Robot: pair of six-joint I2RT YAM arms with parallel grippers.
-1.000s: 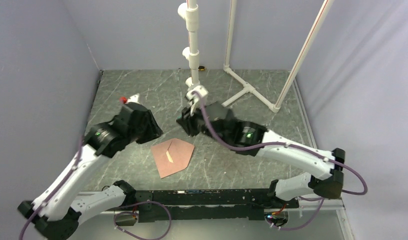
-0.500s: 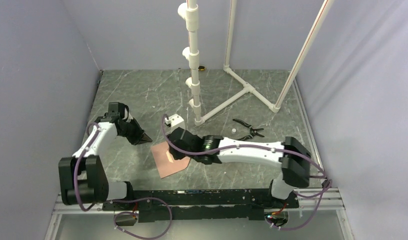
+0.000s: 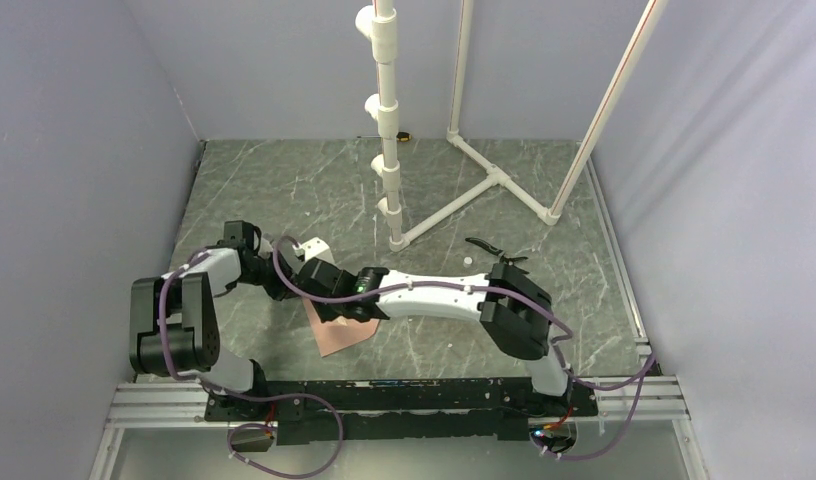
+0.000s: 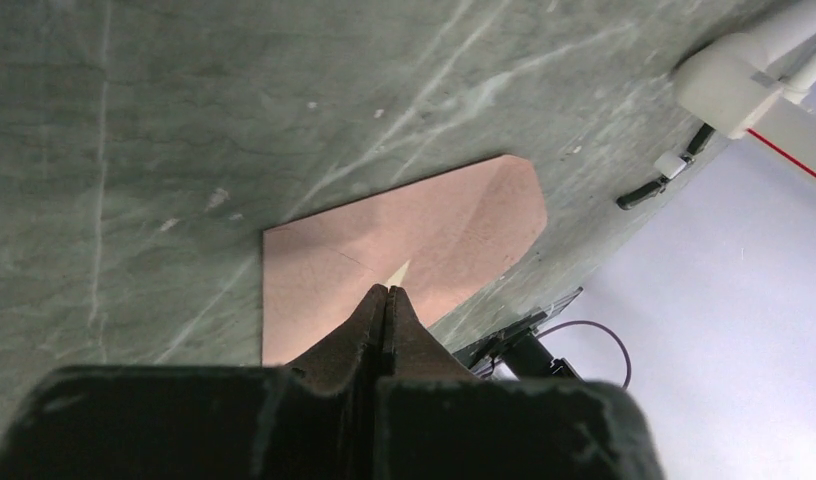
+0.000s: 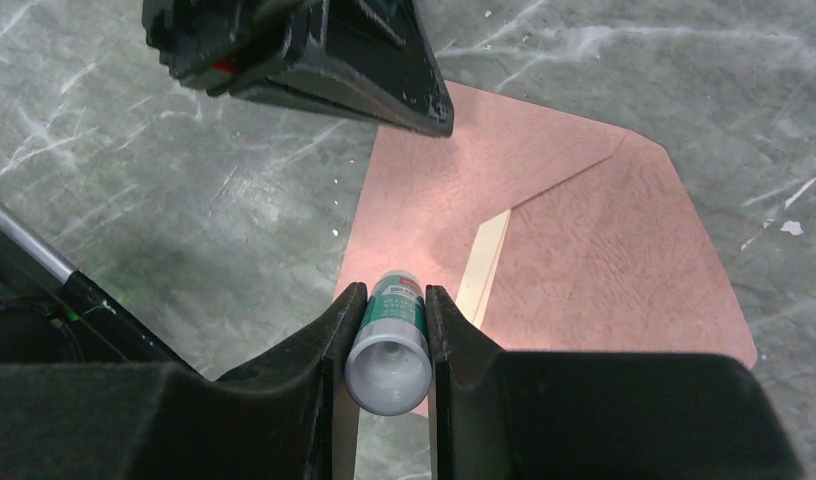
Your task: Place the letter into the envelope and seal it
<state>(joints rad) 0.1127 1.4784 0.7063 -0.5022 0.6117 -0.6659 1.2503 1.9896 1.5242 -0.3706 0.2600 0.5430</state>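
We are clamping our right gripper [image 5: 391, 298] on a white cylindrical glue stick with a green label [image 5: 389, 340], holding it over the flat pinkish-brown paper envelope [image 5: 584, 260] on the grey-green marble tabletop [image 5: 164, 200]. A pale tan strip [image 5: 484, 262] is showing along its flap edge. Our left gripper [image 4: 386, 291], fingers pressed together, is pointing at the envelope's middle.

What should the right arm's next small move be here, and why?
Probably lower the right gripper so the glue stick it grips meets the envelope beside the tan strip. The stick points at the paper, and the shut left gripper is over the envelope, seemingly steadying it.
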